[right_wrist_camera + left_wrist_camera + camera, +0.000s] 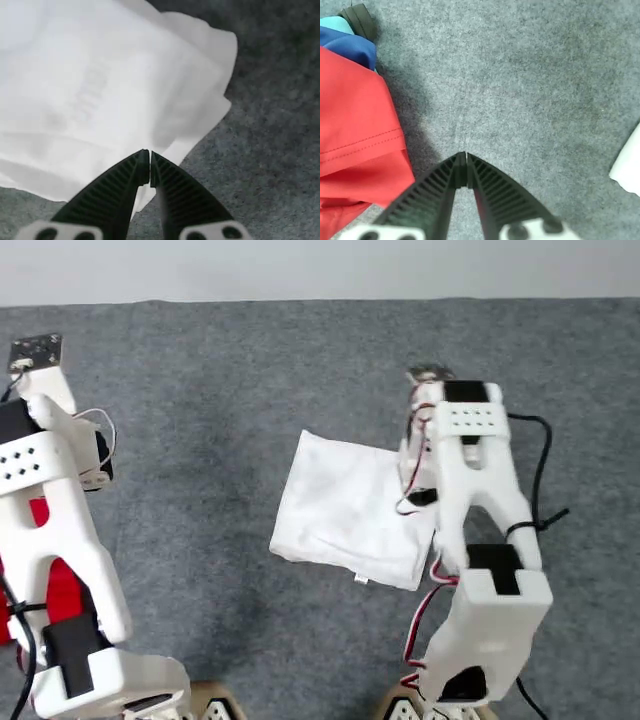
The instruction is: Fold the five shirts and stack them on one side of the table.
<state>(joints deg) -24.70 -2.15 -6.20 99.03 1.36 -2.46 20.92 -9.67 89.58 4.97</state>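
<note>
A folded white shirt (345, 510) lies flat in the middle of the grey table; the right wrist view has it as a pale square (100, 80). My right gripper (149, 157) is shut, its tips over the shirt's edge by a corner, with nothing visible between them. The right arm (470, 470) stands over the shirt's right side. My left gripper (466, 160) is shut and empty over bare carpet. Beside it sits a stack with a red shirt (355, 125) on top and a blue shirt (350, 45) and a teal one (335, 25) beneath.
The red stack (60, 590) lies at the table's left edge, partly under the left arm (50, 500). A corner of the white shirt (630, 160) shows in the left wrist view. Grey carpet (220, 390) covers the table, bare between the left arm and the white shirt and at the back.
</note>
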